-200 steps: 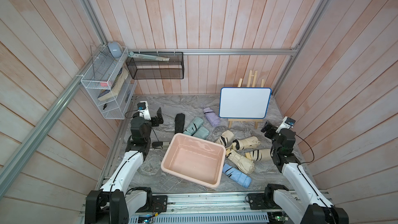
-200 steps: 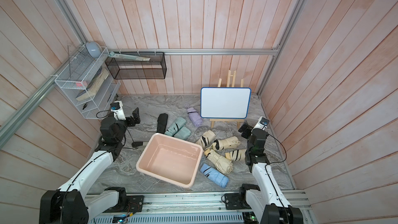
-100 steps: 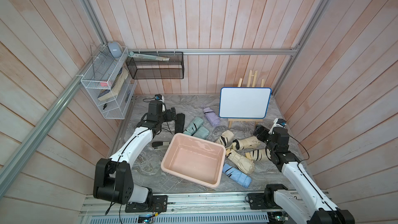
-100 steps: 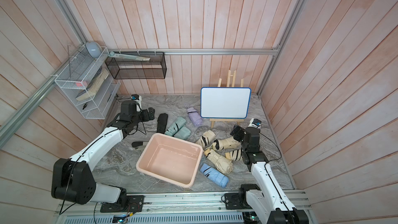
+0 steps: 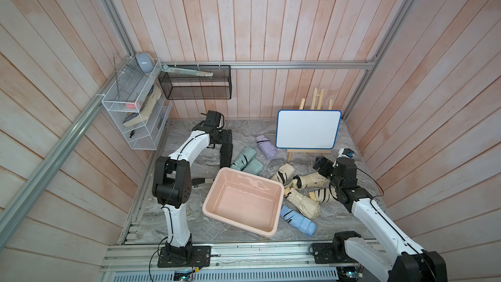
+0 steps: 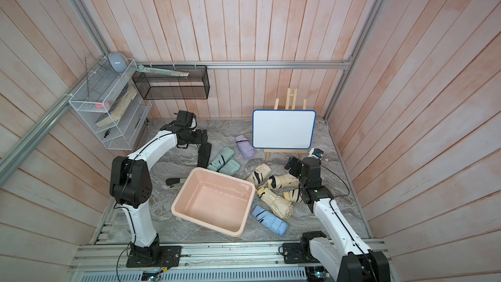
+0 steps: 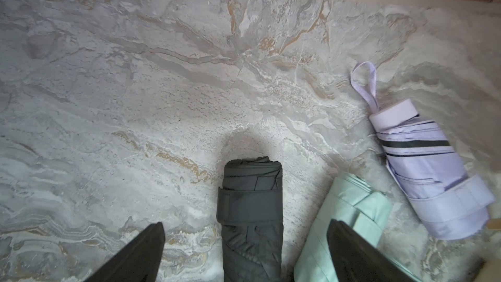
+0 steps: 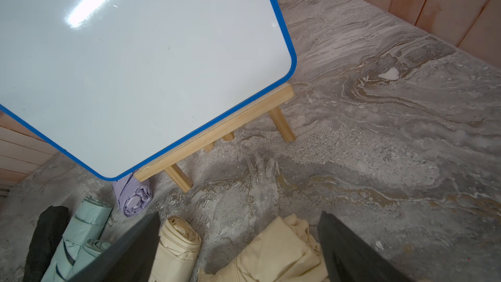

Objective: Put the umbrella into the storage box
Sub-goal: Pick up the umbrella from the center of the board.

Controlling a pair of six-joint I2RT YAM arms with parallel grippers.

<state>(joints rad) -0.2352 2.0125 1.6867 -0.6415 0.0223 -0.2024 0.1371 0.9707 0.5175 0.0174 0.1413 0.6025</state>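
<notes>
On the marbled floor [image 7: 135,77], the pink storage box [image 5: 244,204] sits empty. The left gripper [image 7: 245,223], jaws spread, is poised over the black umbrella [image 7: 250,212] lying behind the box. The right gripper [image 8: 240,214], likewise spread, is over a cream umbrella [image 8: 282,250]. Nothing is grasped yet.

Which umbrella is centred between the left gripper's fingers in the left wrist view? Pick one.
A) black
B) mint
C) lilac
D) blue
A: in the left wrist view, the black umbrella shows centred between the fingers of the open left gripper.
</notes>
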